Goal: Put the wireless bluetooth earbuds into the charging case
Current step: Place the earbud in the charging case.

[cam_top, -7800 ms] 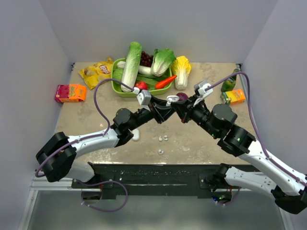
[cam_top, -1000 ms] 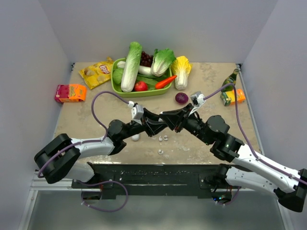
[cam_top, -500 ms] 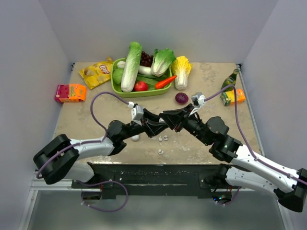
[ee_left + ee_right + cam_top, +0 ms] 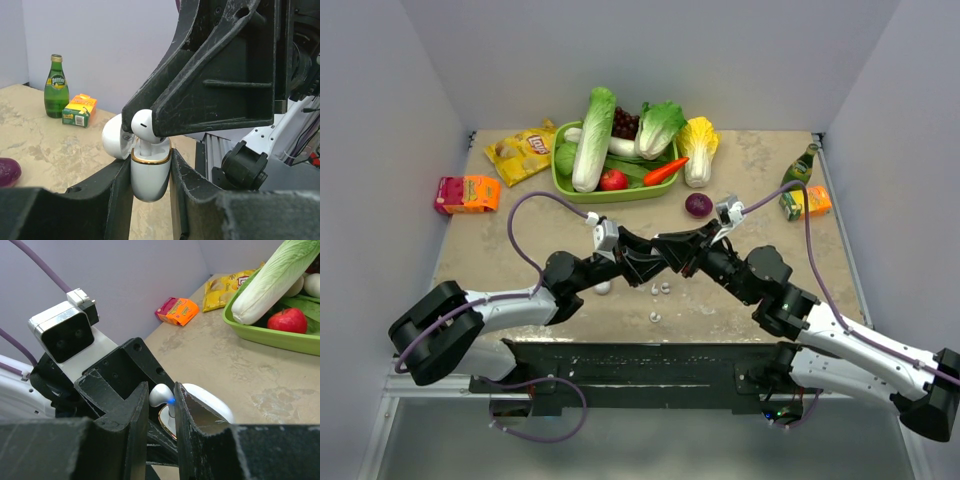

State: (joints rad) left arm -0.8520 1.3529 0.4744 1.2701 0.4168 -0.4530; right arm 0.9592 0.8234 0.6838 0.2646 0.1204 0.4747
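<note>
My left gripper [image 4: 653,252] is shut on the white charging case [image 4: 150,172], which has a gold rim and its lid [image 4: 116,137] swung open to the left. My right gripper [image 4: 674,248] is shut on a white earbud [image 4: 142,122] directly above the case, with the stem reaching down into the case's opening. In the right wrist view the earbud [image 4: 161,394] sits between my fingers, a blue light on its stem, above the case rim [image 4: 167,419]. Both grippers meet above the table's middle. Small white pieces [image 4: 660,289] lie on the table below.
A green tray [image 4: 563,188] of vegetables stands at the back centre, with a purple onion [image 4: 698,205] in front of it. A chips bag [image 4: 520,150] and an orange box [image 4: 467,193] lie at the left. A green bottle [image 4: 800,168] and a juice box [image 4: 808,202] stand at the right.
Since the oldest frame both grippers have come lower and nearer, still joined. Over the last second the right wrist has edged slightly left; the grips are unchanged.
</note>
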